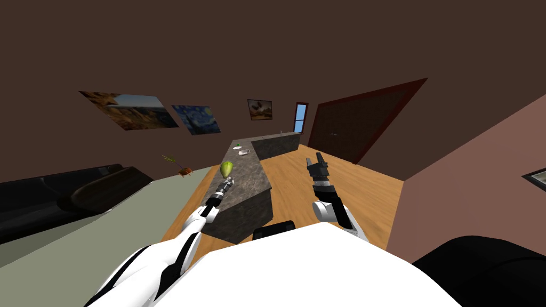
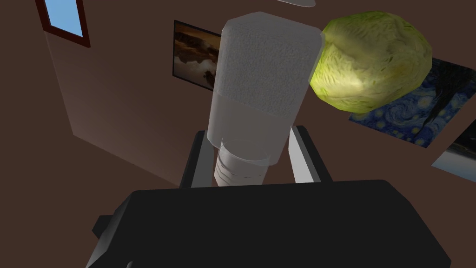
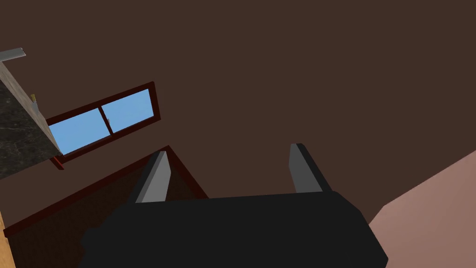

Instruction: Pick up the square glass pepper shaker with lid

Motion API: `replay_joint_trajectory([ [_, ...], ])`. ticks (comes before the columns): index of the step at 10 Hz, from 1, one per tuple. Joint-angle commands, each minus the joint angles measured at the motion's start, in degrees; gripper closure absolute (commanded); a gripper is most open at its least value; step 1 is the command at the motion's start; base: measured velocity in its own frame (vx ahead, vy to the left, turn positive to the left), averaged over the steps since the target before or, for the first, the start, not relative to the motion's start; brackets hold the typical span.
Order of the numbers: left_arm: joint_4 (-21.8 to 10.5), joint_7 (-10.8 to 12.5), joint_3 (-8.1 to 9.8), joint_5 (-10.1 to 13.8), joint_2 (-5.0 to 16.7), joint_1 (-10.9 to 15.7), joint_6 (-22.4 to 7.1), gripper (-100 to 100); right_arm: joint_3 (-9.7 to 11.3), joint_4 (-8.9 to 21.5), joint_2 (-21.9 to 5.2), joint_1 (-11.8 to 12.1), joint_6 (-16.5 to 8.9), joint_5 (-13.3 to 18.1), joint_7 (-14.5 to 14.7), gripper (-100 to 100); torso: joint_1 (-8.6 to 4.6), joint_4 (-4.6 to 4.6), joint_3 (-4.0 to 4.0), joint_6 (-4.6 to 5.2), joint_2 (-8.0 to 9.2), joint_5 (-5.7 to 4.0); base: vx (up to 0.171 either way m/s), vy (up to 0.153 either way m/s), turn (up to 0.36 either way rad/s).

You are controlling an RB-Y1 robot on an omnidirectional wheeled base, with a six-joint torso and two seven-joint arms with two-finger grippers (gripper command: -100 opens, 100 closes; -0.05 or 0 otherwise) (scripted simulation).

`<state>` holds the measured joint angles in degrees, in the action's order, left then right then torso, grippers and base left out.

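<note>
Pepper shaker (image 2: 260,88), clear, square, ribbed lid nearest the gripper body, clamped by its sides in left gripper (image 2: 250,132), at the counter (image 1: 250,170) left edge, just beside green cabbage (image 2: 369,60); right gripper (image 3: 228,150) spread wide, empty, over wooden floor (image 1: 373,197)

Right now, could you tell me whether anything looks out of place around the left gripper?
The clear square shaker sits in the left gripper with its ribbed lid toward the gripper's body, and it is upright. A green leafy head crowds its far end.
</note>
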<state>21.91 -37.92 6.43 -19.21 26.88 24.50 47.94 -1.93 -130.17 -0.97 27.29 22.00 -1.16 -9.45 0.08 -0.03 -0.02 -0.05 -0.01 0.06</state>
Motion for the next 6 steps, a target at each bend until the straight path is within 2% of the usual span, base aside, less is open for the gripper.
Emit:
replay_joint_trajectory([
  [1, 0.0, 0.0, 0.0, 0.0, 0.0, 0.0, 0.0, 100, 0.0, 0.0, 0.0, 0.0, 0.0, 0.0, 0.0, 0, 0.0, 0.0, 0.0, 0.0, 0.0, 0.0, 0.0, 0.0, 0.0],
  [3, 0.0, 0.0, 0.01, 0.0, 0.0, 0.0, 0.0, 100, 0.0, 0.0, 0.0, 0.0, 0.0, 0.0, 0.0, 0, 0.04, 0.0, -0.01, 0.0, -0.01, 0.01, 0.0, 0.0, 0.0],
  [4, 0.0, 0.0, 0.01, 0.0, 0.0, 0.0, 0.0, 0, 0.0, 0.0, 0.0, 0.0, 0.0, 0.0, 0.0, 0, 0.04, 0.0, -0.01, 0.0, -0.01, 0.01, 0.0, 0.0, 0.0],
  [5, 2.9, -0.4, 0.73, -0.4, -1.4, -1.8, -1.8, 100, 0.0, 0.0, 0.0, 0.0, 0.0, 0.0, 0.0, 0, 0.04, 0.0, -0.01, 0.0, -0.01, 0.01, -0.02, 0.044, -0.089],
  [6, 4.6, -0.8, 1.41, -0.9, -2.9, -3.9, -3.7, 100, 0.0, 0.0, 0.0, 0.0, 0.0, 0.0, 0.0, 0, 0.14, -0.05, -0.01, 0.12, 0.04, 0.1, -0.018, 0.124, -0.172],
])
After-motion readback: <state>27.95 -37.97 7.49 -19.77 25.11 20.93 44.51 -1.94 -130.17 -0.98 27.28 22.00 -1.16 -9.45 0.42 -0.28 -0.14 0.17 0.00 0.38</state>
